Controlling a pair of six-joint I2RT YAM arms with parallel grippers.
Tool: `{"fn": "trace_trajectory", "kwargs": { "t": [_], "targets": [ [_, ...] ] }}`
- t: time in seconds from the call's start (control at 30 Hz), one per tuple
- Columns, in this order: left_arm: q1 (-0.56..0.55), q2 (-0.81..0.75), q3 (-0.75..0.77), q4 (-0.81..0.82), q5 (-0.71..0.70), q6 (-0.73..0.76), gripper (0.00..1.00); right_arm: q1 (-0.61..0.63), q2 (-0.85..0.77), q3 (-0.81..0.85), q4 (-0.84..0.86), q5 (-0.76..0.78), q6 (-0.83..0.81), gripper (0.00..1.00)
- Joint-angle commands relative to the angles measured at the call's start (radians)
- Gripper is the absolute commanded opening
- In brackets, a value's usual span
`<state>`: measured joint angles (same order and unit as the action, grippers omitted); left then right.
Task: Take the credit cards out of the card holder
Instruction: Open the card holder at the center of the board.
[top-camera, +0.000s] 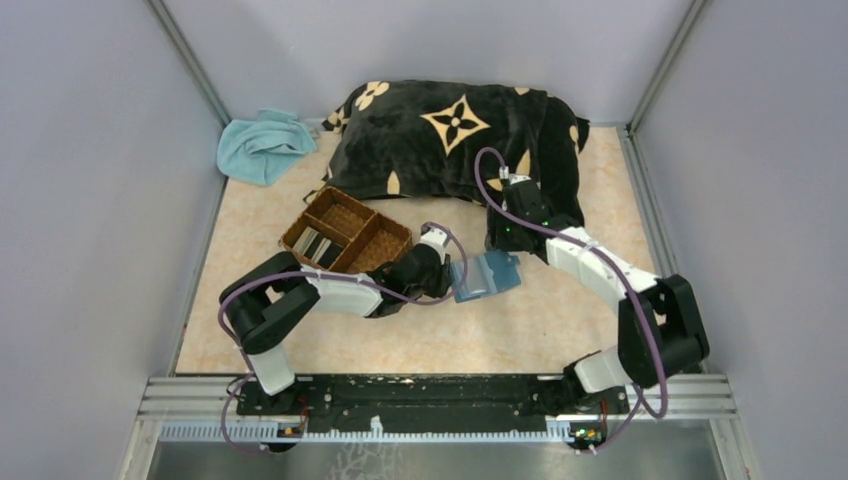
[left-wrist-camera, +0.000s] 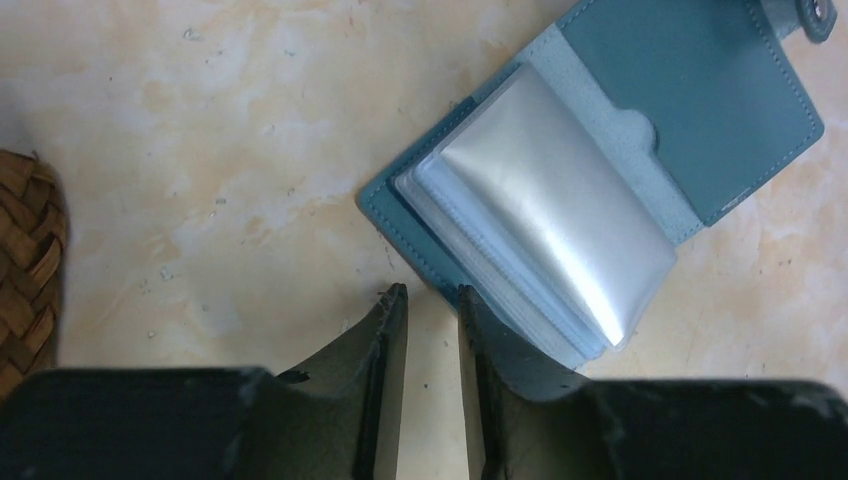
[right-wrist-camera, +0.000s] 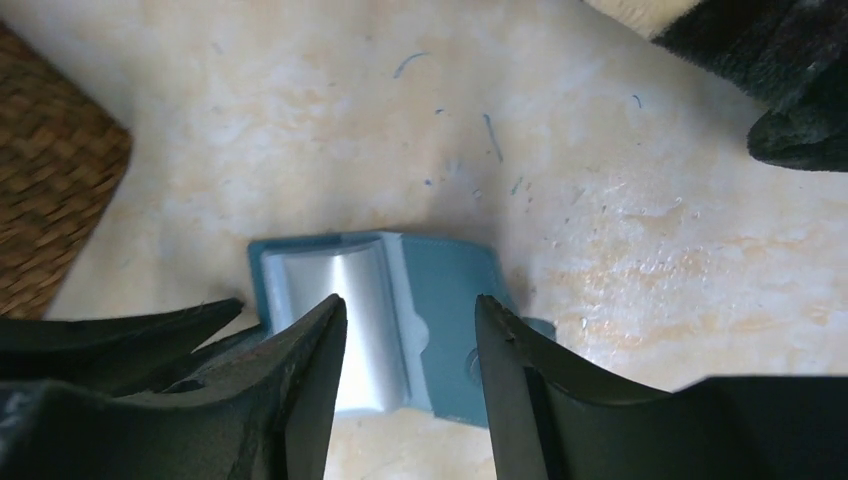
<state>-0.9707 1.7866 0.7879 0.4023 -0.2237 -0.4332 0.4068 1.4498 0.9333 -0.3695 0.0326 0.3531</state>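
Observation:
The teal card holder (top-camera: 487, 274) lies open on the table, its clear plastic sleeves (left-wrist-camera: 545, 215) fanned up and shining silver. I cannot tell whether a card is inside them. My left gripper (left-wrist-camera: 432, 296) is at the holder's near left corner, jaws a narrow gap apart with only table between them; its right finger (left-wrist-camera: 478, 330) touches the holder's edge. My right gripper (right-wrist-camera: 410, 305) is open and hovers over the holder (right-wrist-camera: 445, 300), straddling the sleeves and the teal flap. A few grey and dark credit cards (top-camera: 314, 243) lie in the brown woven tray (top-camera: 385, 243).
The woven tray stands left of the holder and also shows in the left wrist view (left-wrist-camera: 25, 240) and the right wrist view (right-wrist-camera: 50, 160). A black patterned pillow (top-camera: 450, 135) lies behind the holder. A light blue cloth (top-camera: 262, 146) is at the back left.

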Motion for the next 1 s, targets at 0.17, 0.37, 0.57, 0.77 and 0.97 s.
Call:
{"fn": "trace_trajectory", "kwargs": {
  "t": [0.17, 0.37, 0.57, 0.77, 0.97],
  "targets": [
    [-0.005, -0.127, -0.06, -0.079, 0.06, -0.047, 0.44, 0.035, -0.088, -0.116, 0.042, 0.078, -0.005, 0.29],
    [-0.005, -0.166, -0.126, 0.078, 0.217, -0.132, 0.83, 0.035, -0.038, -0.191, 0.106, 0.073, 0.012, 0.13],
    [-0.005, -0.136, -0.12, 0.147, 0.238, -0.155, 0.79, 0.039, -0.015, -0.248, 0.171, -0.032, 0.05, 0.06],
    [-0.005, -0.11, -0.086, 0.159, 0.242, -0.196, 0.72, 0.078, -0.024, -0.326, 0.21, -0.071, 0.121, 0.0],
    [-0.005, -0.104, -0.082, 0.169, 0.233, -0.214, 0.58, 0.082, -0.045, -0.375, 0.232, -0.089, 0.147, 0.0]
  ]
}}
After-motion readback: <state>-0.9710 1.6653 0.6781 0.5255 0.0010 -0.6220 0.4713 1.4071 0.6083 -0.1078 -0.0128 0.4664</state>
